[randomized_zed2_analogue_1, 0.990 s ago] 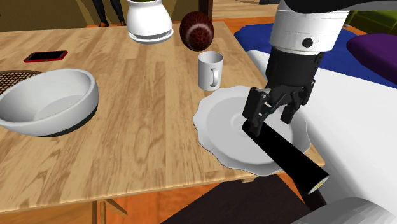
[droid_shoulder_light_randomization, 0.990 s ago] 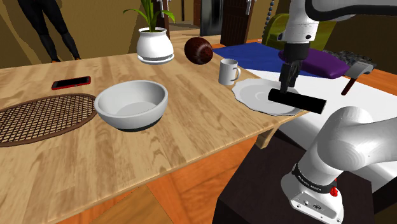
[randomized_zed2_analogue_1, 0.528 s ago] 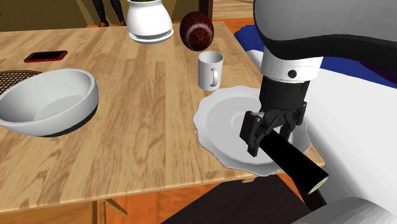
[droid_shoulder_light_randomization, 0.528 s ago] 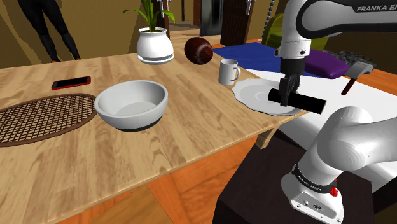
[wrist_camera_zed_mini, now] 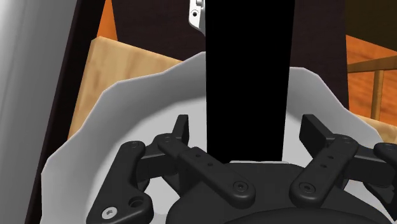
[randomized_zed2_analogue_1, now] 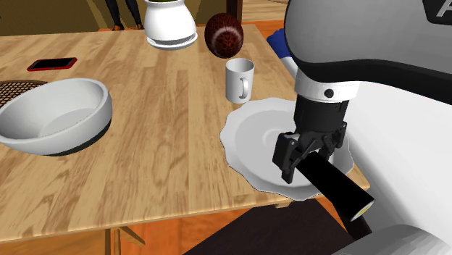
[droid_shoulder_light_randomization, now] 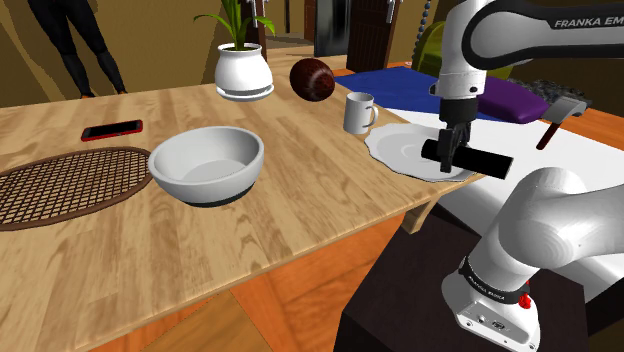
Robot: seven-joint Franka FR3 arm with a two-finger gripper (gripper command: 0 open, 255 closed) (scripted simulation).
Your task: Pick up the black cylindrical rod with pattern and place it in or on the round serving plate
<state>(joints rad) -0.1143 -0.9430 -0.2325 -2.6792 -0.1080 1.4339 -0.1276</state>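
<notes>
Claw [randomized_zed2_analogue_1: 304, 161] state: fingers apart, one on each side of the black rod [randomized_zed2_analogue_1: 335, 191]. In the wrist view I see a thin gap between each finger and the rod, so there is no clamp.

Rod position: it lies on the white scalloped plate [randomized_zed2_analogue_1: 243, 124]. In the second exterior view, the near end is under my claw at the plate's middle. The body runs out toward 4 o'clock, past the plate's rim and beyond the edge of the wooden table [droid_shoulder_light_randomization: 300, 205]. The free end face shows pale yellow.

Surroundings, shoulder view, taken from the plate:
- white mug [droid_shoulder_light_randomization: 358, 113] just beside, at 10 o'clock
- brown ball [droid_shoulder_light_randomization: 311, 79] farther out, at 10 o'clock
- white bowl [droid_shoulder_light_randomization: 205, 165] well apart, at 9 o'clock
</notes>
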